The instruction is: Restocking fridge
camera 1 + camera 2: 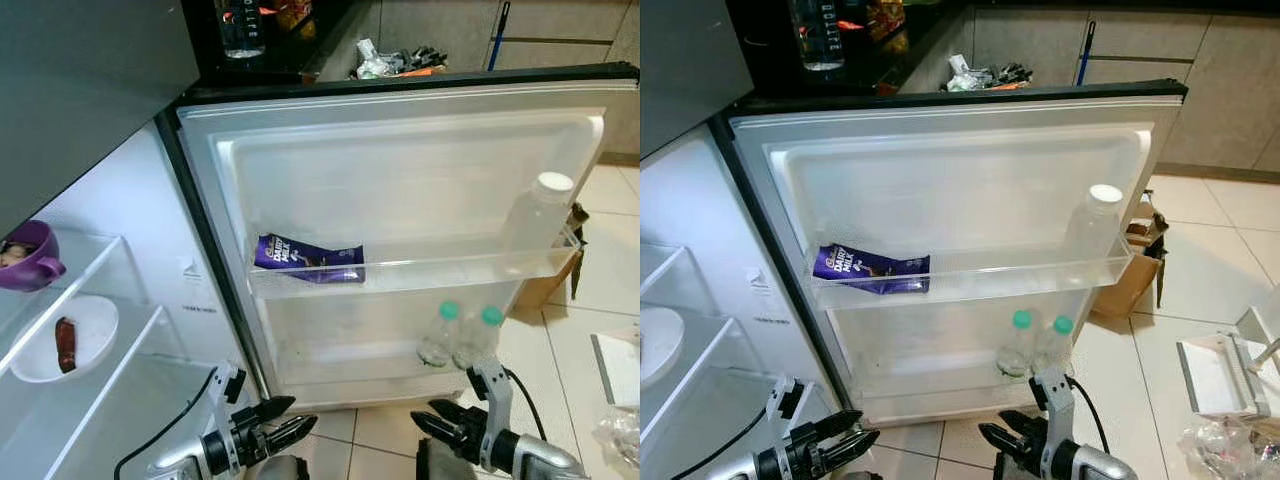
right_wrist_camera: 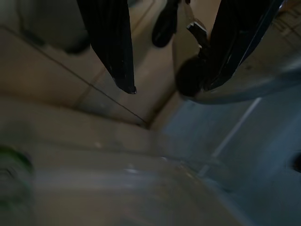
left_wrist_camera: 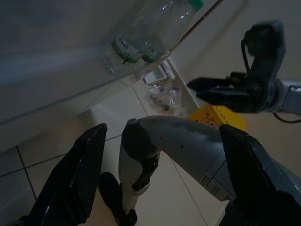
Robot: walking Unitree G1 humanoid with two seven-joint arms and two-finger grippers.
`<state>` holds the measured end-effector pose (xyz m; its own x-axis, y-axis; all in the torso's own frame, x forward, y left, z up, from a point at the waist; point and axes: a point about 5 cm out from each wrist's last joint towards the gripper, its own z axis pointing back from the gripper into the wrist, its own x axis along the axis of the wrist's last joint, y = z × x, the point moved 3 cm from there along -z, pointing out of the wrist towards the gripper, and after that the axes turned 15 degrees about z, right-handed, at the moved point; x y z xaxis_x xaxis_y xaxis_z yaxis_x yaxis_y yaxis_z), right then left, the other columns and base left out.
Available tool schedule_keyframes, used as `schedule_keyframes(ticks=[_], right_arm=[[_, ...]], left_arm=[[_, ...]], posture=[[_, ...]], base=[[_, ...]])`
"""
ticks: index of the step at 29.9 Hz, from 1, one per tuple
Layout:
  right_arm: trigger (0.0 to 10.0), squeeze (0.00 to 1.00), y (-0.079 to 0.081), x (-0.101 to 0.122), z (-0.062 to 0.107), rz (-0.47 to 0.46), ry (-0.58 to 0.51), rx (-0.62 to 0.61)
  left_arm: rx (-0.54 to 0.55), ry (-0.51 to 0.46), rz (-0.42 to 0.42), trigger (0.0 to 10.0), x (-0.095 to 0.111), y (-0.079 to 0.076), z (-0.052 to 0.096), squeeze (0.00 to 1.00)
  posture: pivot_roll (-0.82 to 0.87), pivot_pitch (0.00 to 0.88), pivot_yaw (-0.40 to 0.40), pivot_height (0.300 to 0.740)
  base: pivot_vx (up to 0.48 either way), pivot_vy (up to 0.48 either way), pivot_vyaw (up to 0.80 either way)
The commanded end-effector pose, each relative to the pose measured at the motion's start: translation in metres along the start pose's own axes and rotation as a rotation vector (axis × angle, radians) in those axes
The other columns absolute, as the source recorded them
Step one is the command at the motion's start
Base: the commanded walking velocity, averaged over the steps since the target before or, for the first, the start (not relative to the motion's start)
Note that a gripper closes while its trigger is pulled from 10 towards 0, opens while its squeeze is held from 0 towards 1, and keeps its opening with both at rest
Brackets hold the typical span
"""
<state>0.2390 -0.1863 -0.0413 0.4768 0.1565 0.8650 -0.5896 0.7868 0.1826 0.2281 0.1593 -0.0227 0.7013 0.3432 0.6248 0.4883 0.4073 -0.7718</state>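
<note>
The fridge door (image 1: 400,170) stands open. On its upper shelf lies a purple chocolate bar (image 1: 305,260), and a white-capped bottle (image 1: 538,212) stands at the far end. Two green-capped bottles (image 1: 462,335) stand on the lower shelf. The left eye view shows a purple cup (image 1: 30,255) inside the fridge. Left gripper (image 1: 285,425) and right gripper (image 1: 432,422) hang low, fingers apart, holding nothing.

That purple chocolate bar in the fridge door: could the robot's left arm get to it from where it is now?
Probably yes. The chocolate bar lies in the open door's upper shelf, with nothing between it and the open, empty left gripper below, which would have to rise over the shelf's front lip.
</note>
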Motion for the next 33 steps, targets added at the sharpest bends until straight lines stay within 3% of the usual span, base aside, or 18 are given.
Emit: schedule_keyframes(ticks=[1, 6, 10, 19, 33], right_arm=[[10.0, 0.0, -0.005, -0.011, 0.006, -0.051, 0.02, -0.062], [10.0, 0.0, -0.006, -0.028, 0.016, -0.127, 0.033, -0.106], [10.0, 0.0, -0.007, -0.027, 0.018, -0.152, -0.007, -0.117], [10.0, 0.0, -0.007, -0.019, 0.012, -0.136, -0.038, -0.094], [10.0, 0.0, -0.003, -0.02, 0.007, -0.136, -0.034, -0.087]], left_arm=[[0.018, -0.001, 0.021, 10.0, -0.004, 0.002, 0.003, 0.0], [0.041, 0.005, 0.033, 10.0, -0.007, 0.004, 0.005, 0.0], [0.095, 0.002, 0.049, 10.0, -0.011, 0.009, 0.006, 0.0], [0.273, -0.054, 0.028, 10.0, -0.01, 0.022, 0.008, 0.0], [0.384, -0.045, 0.016, 10.0, -0.017, 0.029, 0.01, 0.0]], posture=[[-0.06, 0.006, 0.006, 0.587], [-0.07, 0.009, 0.012, 0.587], [-0.07, 0.009, 0.013, 0.592], [-0.07, 0.007, 0.01, 0.627], [-0.07, 0.007, 0.01, 0.686]], base=[[0.0, 0.0, 0.0], [0.0, 0.0, 0.0], [0.0, 0.0, 0.0], [0.0, 0.0, 0.0], [0.0, 0.0, 0.0]])
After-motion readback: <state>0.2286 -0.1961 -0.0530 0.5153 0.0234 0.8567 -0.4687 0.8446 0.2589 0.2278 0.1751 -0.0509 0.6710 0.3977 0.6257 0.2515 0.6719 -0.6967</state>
